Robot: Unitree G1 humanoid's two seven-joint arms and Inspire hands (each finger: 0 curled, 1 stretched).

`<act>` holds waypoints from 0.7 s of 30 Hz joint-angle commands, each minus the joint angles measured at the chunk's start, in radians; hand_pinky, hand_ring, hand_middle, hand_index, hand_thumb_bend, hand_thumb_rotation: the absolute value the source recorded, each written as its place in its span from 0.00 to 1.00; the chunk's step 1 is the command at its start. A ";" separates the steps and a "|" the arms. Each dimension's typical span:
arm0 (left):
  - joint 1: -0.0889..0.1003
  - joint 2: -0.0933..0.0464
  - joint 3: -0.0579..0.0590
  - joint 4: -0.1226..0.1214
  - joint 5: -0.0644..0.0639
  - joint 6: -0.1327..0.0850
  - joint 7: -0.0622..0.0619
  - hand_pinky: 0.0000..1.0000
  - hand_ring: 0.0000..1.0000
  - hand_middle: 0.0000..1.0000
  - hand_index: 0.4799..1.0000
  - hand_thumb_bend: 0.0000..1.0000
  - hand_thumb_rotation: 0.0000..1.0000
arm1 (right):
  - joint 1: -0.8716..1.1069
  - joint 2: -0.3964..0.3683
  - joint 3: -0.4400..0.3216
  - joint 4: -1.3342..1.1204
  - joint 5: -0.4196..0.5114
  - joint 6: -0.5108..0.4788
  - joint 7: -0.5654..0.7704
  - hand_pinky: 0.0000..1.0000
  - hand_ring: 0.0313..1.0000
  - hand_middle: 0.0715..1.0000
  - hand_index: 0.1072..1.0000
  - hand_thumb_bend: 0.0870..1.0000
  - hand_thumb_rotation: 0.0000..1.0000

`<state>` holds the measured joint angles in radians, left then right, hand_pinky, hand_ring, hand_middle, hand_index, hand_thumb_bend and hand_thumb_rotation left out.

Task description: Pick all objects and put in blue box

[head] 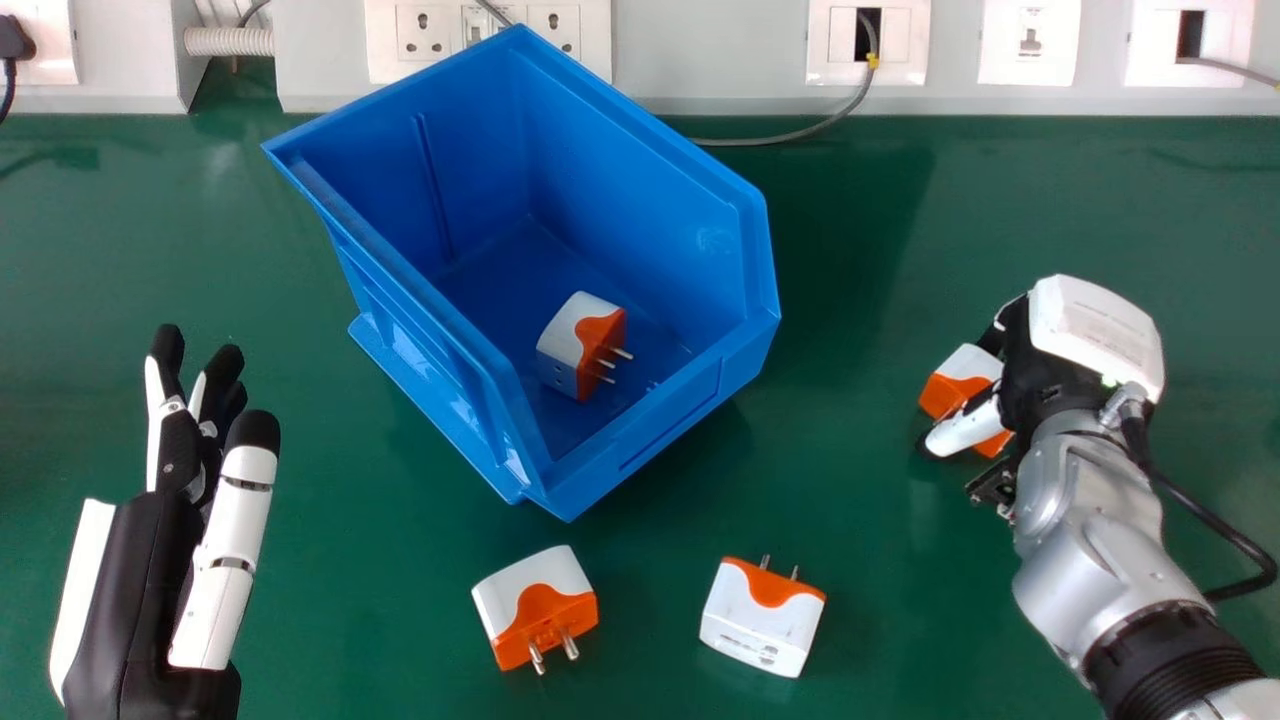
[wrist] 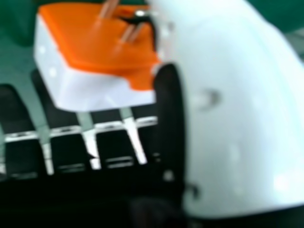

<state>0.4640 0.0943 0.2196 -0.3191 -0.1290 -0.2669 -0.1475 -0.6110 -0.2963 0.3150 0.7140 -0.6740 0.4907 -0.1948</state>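
Observation:
My right hand, at the right of the table in the head view, has its thumb and fingers around an orange-and-white adapter. The right hand view has the thumb of this right hand against that adapter, with the fingers on its other side and its metal pins exposed. My left hand is at the left, its fingers straight and holding nothing. Inside the blue box lies one adapter. Two more adapters, one nearer the left and another nearer the right, lie on the table in front of the box.
The green table runs back to a pale wall panel fitted with sockets. A grey cable rests on the table behind the box. A black cable loops beside my right forearm.

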 commanded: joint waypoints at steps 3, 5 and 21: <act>-0.003 0.005 0.005 -0.014 -0.012 -0.009 -0.003 1.00 1.00 1.00 1.00 0.32 0.82 | 0.011 -0.019 -0.022 -0.034 0.010 -0.004 -0.033 0.35 0.44 0.49 0.43 0.44 0.13; -0.004 0.003 0.004 -0.014 -0.014 -0.007 -0.003 1.00 1.00 1.00 1.00 0.34 0.82 | 0.017 -0.020 -0.027 -0.046 0.012 -0.005 -0.036 0.33 0.42 0.48 0.43 0.44 0.13; -0.006 -0.014 -0.002 -0.024 0.000 0.004 0.015 1.00 1.00 0.99 0.98 0.37 0.80 | 0.531 -0.072 -0.093 -0.970 -0.033 -0.034 0.047 0.13 0.14 0.17 0.41 0.44 0.14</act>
<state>0.4602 0.0858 0.2148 -0.3234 -0.1288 -0.2513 -0.1452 -0.1427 -0.3518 0.2446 -0.1057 -0.6743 0.4878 -0.1398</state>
